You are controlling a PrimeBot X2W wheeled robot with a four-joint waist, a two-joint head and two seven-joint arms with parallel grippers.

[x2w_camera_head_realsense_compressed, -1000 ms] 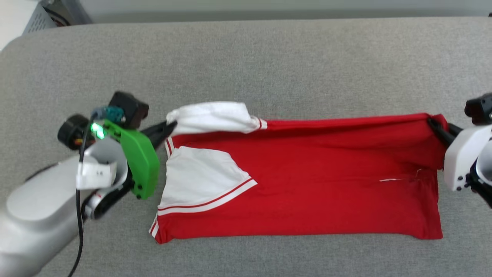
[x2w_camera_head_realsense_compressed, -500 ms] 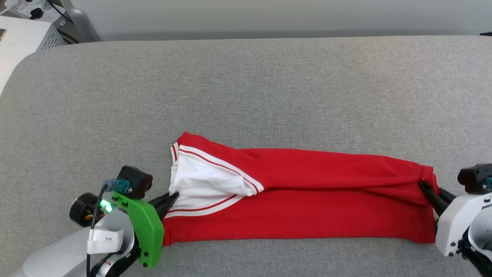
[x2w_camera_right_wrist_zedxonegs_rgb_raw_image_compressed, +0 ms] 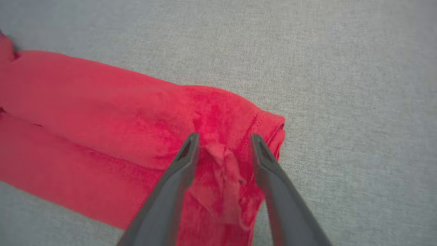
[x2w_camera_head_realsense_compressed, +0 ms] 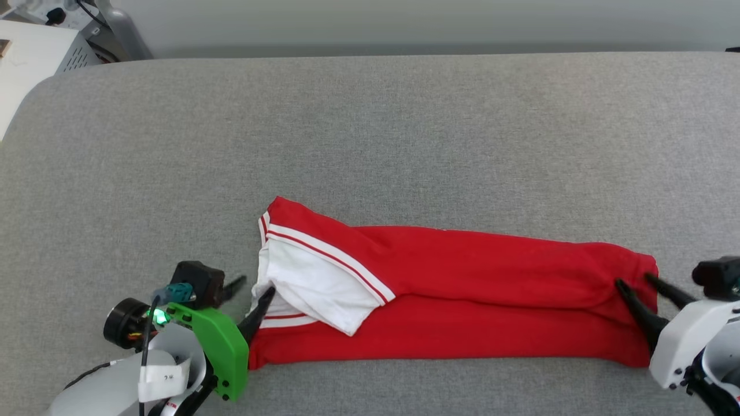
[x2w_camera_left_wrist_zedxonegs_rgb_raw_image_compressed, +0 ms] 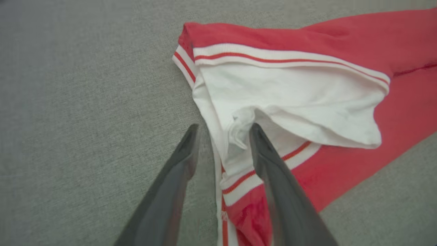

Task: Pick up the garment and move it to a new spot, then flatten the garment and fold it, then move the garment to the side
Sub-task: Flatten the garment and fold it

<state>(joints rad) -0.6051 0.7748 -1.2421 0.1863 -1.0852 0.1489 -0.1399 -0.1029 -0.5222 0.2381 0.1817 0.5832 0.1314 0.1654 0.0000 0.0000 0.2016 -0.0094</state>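
The garment (x2w_camera_head_realsense_compressed: 474, 300) lies folded into a long red strip on the grey cushion (x2w_camera_head_realsense_compressed: 370, 133), its white sleeve with red-white trim (x2w_camera_head_realsense_compressed: 312, 283) at the left end. Its print is hidden. My left gripper (x2w_camera_head_realsense_compressed: 254, 289) stands open at that left end; in the left wrist view the gripper (x2w_camera_left_wrist_zedxonegs_rgb_raw_image_compressed: 223, 131) straddles a puckered bit of white cloth (x2w_camera_left_wrist_zedxonegs_rgb_raw_image_compressed: 239, 126) without pinching it. My right gripper (x2w_camera_head_realsense_compressed: 635, 283) is open at the red hem end; in the right wrist view the gripper (x2w_camera_right_wrist_zedxonegs_rgb_raw_image_compressed: 223, 140) has a small raised red pucker (x2w_camera_right_wrist_zedxonegs_rgb_raw_image_compressed: 222, 157) between its spread fingers.
The grey cushion stretches wide behind and to both sides of the garment. Its rounded left edge (x2w_camera_head_realsense_compressed: 23, 110) borders a white box with cables (x2w_camera_head_realsense_compressed: 34, 52) at the far upper left. A pale wall (x2w_camera_head_realsense_compressed: 404, 23) runs behind.
Both grippers have opened and let go of the cloth they carried forward over the strip. The white sleeve has dropped but is still rumpled. The head camera shifted earlier.
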